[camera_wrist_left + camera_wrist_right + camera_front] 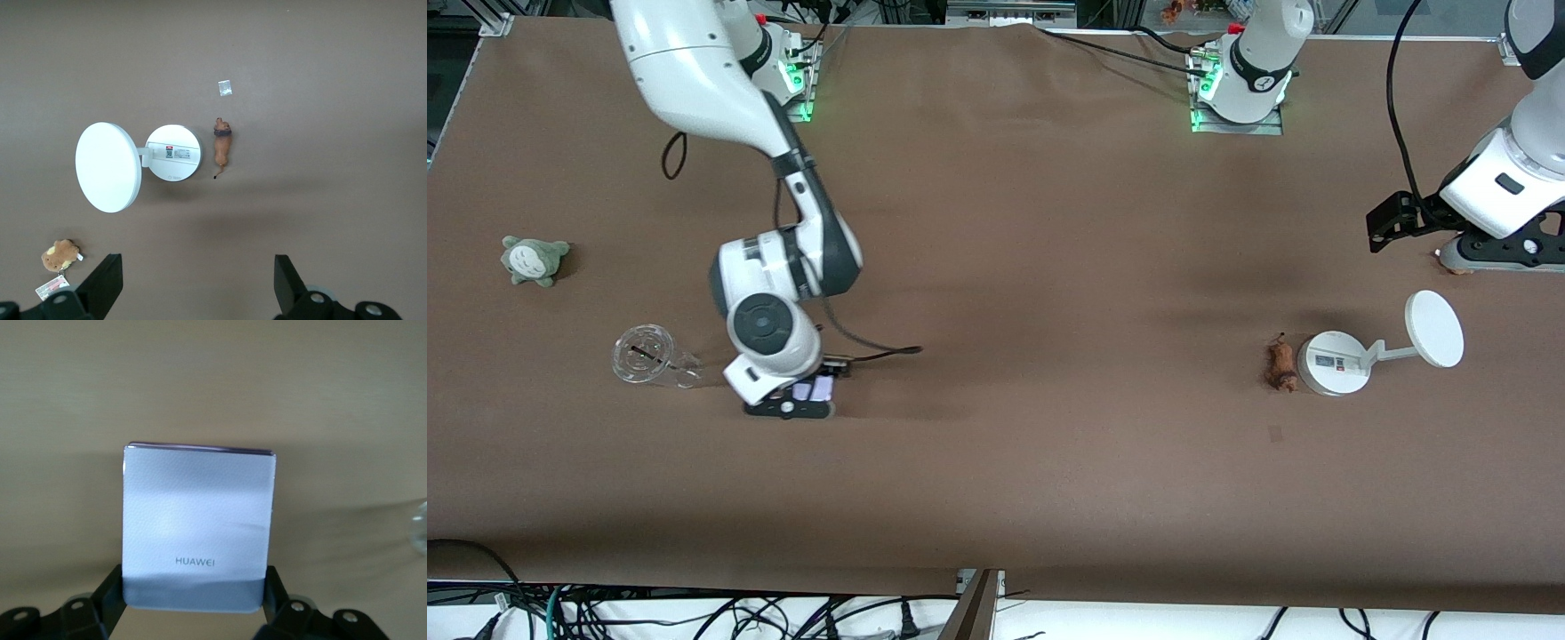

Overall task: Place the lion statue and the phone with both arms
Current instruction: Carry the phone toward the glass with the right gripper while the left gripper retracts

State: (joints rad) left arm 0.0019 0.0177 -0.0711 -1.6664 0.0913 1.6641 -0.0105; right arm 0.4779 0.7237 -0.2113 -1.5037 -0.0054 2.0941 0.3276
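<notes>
The phone, a pale lavender-white rectangle marked HUAWEI, sits between the fingers of my right gripper, which is shut on its two side edges. In the front view the right gripper holds the phone low over the table beside a clear glass. The lion statue, reddish-brown with a thin dark tail, lies on the table next to the white stand's round base. It also shows in the left wrist view. My left gripper is open and empty, high over the left arm's end of the table.
The white stand's disc sticks out toward the left arm's end. A clear glass lies beside the right gripper. A grey-green plush sits at the right arm's end. An orange-tan fuzzy toy lies under the left arm. A small pale scrap lies near the lion.
</notes>
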